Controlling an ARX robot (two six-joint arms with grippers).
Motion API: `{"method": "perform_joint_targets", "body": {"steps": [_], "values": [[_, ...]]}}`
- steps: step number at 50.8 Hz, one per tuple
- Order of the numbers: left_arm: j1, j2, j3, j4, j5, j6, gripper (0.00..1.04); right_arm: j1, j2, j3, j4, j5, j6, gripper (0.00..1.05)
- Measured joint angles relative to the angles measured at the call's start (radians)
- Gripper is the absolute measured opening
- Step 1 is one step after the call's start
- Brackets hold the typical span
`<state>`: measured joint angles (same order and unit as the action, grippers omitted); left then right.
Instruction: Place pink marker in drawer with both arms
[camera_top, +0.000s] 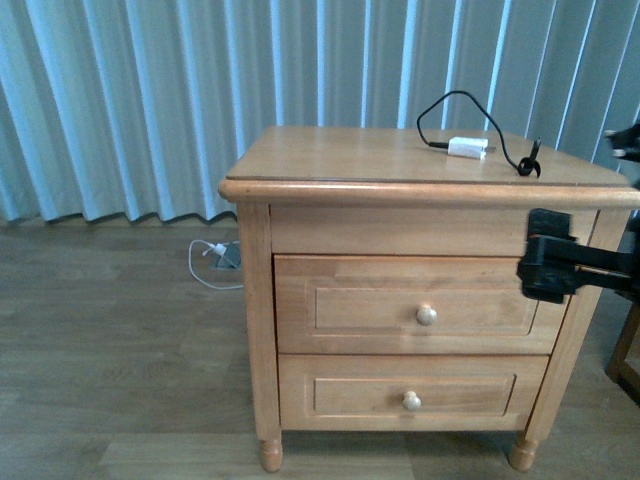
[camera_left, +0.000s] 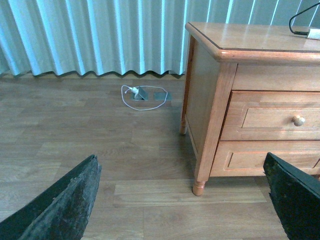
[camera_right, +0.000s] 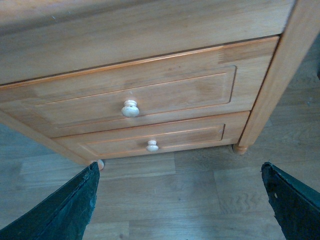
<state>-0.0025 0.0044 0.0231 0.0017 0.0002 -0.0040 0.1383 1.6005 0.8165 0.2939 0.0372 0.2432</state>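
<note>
Although the pink marker is the thing to be stowed, it is not showing in any view, so where it is lying cannot be told; judged from the task alone, a short thick pen would be light, stiff and smooth-sided, likely to roll, and best pinched across the middle of its barrel. The drawer (camera_top: 412, 305), the taller upper one, is sitting fully closed under the front edge of the nightstand top (camera_top: 340, 155), so its contents are hidden; its round knob (camera_top: 427, 315) is the obvious place to take hold. The shallower drawer (camera_top: 410, 392) below is closed too. Just right of the top's centre a white charger plug (camera_top: 467, 147) is lying with its black cable (camera_top: 500, 125) looping. The right gripper (camera_right: 180, 200) is hanging spread wide and empty before the drawer fronts; the left gripper (camera_left: 185, 200) is likewise spread and empty, over the floor (camera_left: 75, 130) off the nightstand's left side.
</note>
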Motion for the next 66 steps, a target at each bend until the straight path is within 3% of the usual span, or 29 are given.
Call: {"method": "perform_joint_targets", "body": {"steps": [8,13,25,29,35,53,66], "values": [[0.000,0.000,0.000,0.000,0.000,0.000,0.99,-0.026,-0.375,-0.164,-0.167,-0.095,0.024,0.96],[0.000,0.000,0.000,0.000,0.000,0.000,0.99,-0.029,-0.550,-0.223,-0.238,-0.092,0.032,0.96],[0.000,0.000,0.000,0.000,0.000,0.000,0.99,-0.031,-0.587,-0.235,-0.241,-0.084,0.031,0.96],[0.000,0.000,0.000,0.000,0.000,0.000,0.99,-0.022,-0.595,-0.343,0.036,0.042,-0.071,0.84],[0.000,0.000,0.000,0.000,0.000,0.000,0.99,-0.038,-0.647,-0.489,0.307,0.063,-0.186,0.63],[0.000,0.000,0.000,-0.001,0.000,0.000,0.99,-0.136,-0.827,-0.660,0.315,-0.029,-0.236,0.01],[0.000,0.000,0.000,-0.001,0.000,0.000,0.99,-0.136,-0.953,-0.728,0.254,-0.035,-0.239,0.01]]}}
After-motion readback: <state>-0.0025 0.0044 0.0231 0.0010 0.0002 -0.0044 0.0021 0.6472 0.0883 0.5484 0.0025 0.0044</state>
